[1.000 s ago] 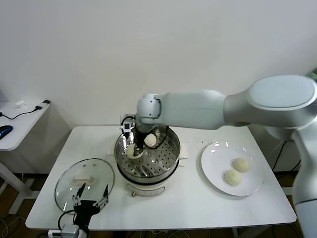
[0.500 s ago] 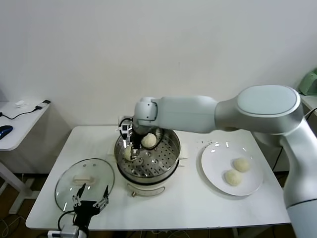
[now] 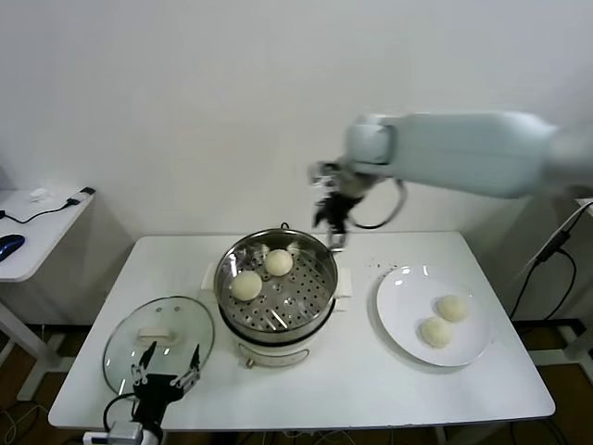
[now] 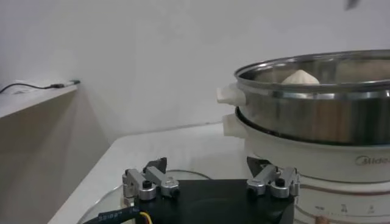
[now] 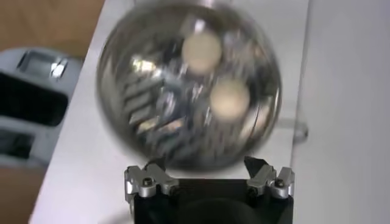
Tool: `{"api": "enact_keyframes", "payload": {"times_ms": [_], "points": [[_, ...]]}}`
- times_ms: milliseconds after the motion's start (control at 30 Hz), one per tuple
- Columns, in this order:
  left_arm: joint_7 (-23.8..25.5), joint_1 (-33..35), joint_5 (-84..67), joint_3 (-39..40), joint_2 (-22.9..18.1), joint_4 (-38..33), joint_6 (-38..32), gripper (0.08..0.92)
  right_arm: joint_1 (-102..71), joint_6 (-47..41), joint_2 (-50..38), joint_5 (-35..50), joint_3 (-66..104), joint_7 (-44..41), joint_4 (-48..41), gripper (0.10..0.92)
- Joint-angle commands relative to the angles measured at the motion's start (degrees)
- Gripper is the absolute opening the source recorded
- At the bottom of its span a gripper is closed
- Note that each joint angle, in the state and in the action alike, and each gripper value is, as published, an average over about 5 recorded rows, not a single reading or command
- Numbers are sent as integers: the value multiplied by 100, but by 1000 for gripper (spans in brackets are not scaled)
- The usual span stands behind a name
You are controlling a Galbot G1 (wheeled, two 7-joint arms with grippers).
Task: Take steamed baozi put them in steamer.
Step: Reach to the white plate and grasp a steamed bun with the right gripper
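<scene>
While the left pincer (image 3: 167, 380) sits parked, fingers spread, at the near worktop (image 3: 352, 371) edge over the glass lid (image 3: 157, 338), two baozi (image 3: 246, 286) lie in the steamer (image 3: 274, 287), below and left of the right pincer (image 3: 332, 221). That pincer hangs empty, fingers spread, arm raised, wrist pointing down. Two more buns (image 3: 435, 331) wait on the plate (image 3: 398, 297), below and to its right. Risk: a hard pinch could dent soft dough; a shallow one could drop it.

"Midea" brand lettering, partly cut off, on the steamer's (image 4: 317, 122) white base
</scene>
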Motion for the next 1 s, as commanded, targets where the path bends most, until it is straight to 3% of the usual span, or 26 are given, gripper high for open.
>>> {"api": "enact_keyframes", "payload": {"times_ms": [33,533,1000], "points": [[-3,7,-20,-52,-10,-12,18,823,-93,349,-2234,-1630,-1045,-236,794,823],[-8,23,73,-41,-141,95,8,823,-3400,-65,-2677,-2811,1507,394,-146,823],[-14,21,112,-53,-160,189,1,823,-4302,-162,-2028,-3044,2378,591,-903,823]]}}
